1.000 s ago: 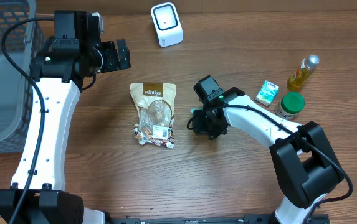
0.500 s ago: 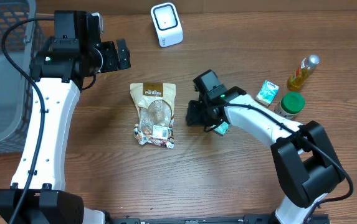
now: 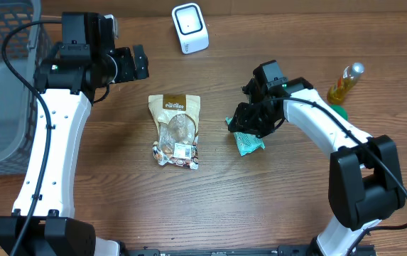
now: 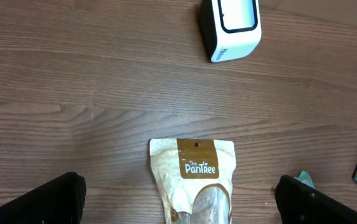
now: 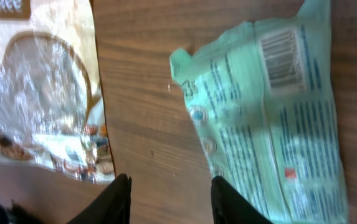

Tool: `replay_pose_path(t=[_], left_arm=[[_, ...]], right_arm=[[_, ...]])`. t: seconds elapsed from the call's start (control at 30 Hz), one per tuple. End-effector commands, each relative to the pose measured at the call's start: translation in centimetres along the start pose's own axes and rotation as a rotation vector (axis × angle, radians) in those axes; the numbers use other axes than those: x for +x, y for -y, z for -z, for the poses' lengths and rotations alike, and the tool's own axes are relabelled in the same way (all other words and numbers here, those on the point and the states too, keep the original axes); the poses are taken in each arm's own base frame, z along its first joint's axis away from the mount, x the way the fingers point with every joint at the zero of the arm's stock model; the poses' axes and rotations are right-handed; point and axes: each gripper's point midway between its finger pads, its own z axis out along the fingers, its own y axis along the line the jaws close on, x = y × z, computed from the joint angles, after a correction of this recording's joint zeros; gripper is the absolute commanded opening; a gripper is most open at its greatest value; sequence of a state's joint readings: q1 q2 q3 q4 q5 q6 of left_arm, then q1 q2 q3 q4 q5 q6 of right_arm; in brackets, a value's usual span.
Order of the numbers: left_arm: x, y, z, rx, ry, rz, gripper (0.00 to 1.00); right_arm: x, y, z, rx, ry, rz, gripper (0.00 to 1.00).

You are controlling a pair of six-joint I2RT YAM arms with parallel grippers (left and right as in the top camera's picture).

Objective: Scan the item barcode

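From my station I see the right end effector [image 3: 250, 122] hovering low over the green packet [image 3: 248, 144], which I take to be the item. Its fingers [image 5: 113, 200] stand apart with only bare wood between them, so it grips nothing. The packet lies flat on the counter [image 3: 260, 206], just right of the brown Pantree pouch [image 3: 175, 130] without touching it. Its barcode [image 5: 281, 57] faces up and reads clearly in the right wrist view. The white scanner [image 3: 190, 28] sits at the far edge, well apart from the packet, with nothing held in front of its window. The left end effector [image 3: 140, 62] hangs wide apart and empty near the far side, looking down on the pouch and the scanner. My read is that the scan itself is not shown as done here. The packet needs gripping, lifting and carrying to the scanner with the barcode turned toward the window. Whether it was already presented once, I cannot tell.
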State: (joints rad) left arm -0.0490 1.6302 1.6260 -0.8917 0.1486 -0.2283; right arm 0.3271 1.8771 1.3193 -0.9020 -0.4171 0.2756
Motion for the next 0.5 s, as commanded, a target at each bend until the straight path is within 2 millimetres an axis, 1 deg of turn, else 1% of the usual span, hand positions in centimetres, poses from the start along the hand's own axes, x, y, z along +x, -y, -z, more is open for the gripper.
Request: replay_pose_path(t=[0.0,0.07,0.13,0.17,0.23,0.37,0.47], left_arm=[[-0.4,0.3,0.3,0.003,0.013,-0.028,1.0],[-0.4,0.3,0.3,0.003,0.013,-0.028,1.0],[-0.4,0.3,0.3,0.003,0.013,-0.028,1.0],[-0.4,0.3,0.3,0.003,0.013,-0.028,1.0],[-0.4,0.3,0.3,0.003,0.013,-0.028,1.0],[-0.4,0.3,0.3,0.003,0.013,-0.028,1.0],[-0.4,0.3,0.3,0.003,0.013,-0.028,0.99]], right_arm=[[-0.3,0.0,1.0,0.061,0.01,0.077,0.4],[0.1,0.7,0.8,0.14,0.008,0.059,0.41],[0.2,1.9,0.6,0.263,0.036,0.026,0.44],[0.2,2.7,0.7,0.394,0.074,0.052,0.46],[0.2,3.0,0.9,0.495,0.108,0.086,0.47],[0.3,2.0,0.8,0.599,0.154,0.172,0.5],[0.3,1.2,0.5,0.625,0.187,0.209,0.5]])
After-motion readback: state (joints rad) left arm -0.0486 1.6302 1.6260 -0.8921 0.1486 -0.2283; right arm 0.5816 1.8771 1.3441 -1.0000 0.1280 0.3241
